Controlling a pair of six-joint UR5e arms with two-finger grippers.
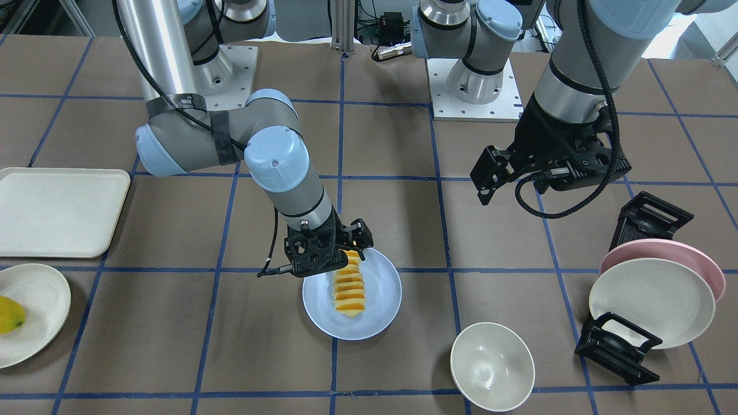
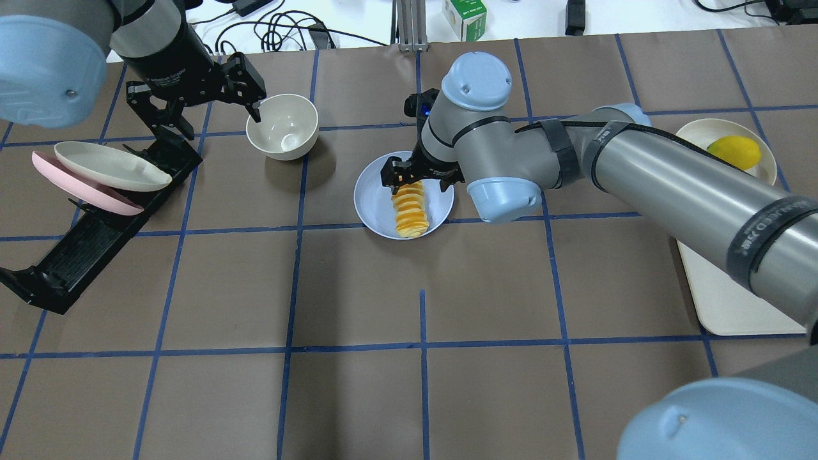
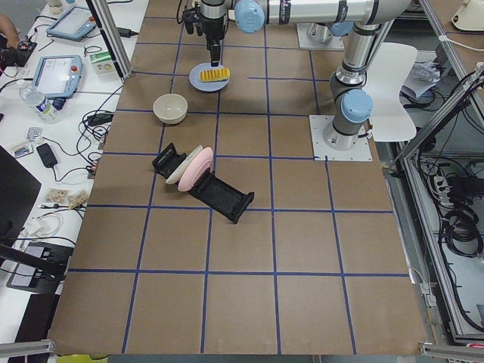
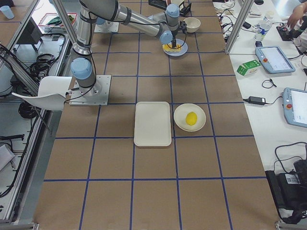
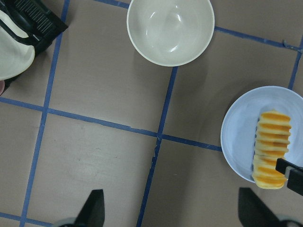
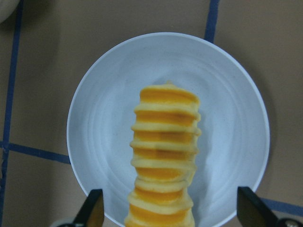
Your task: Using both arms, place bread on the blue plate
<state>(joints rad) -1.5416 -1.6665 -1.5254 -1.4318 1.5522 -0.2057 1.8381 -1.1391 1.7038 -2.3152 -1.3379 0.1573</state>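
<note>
Bread [image 1: 349, 288]: I see a row of joined orange-topped slices lying flat across the middle of the blue plate [image 1: 381, 305].
Blue plate: sits on the brown gridded table [image 1: 173, 346], near its centre.
Right gripper [image 6: 171, 205]: low over one end of the bread. My wrist view shows its fingers spread wide on either side of the slices, not touching them.
Left gripper [image 5: 173, 208]: fingers spread with nothing between them, raised above the table, well apart from the plate.
Cream bowl [image 1: 492, 366]: upright, near the plate.
Black rack [image 1: 617, 346]: holds a pink plate [image 1: 686, 253] and a cream plate [image 1: 651, 300], both leaning.
Tray [image 1: 57, 210]: lies beside a cream dish [image 1: 40, 300] holding a yellow fruit [image 1: 10, 314].
</note>
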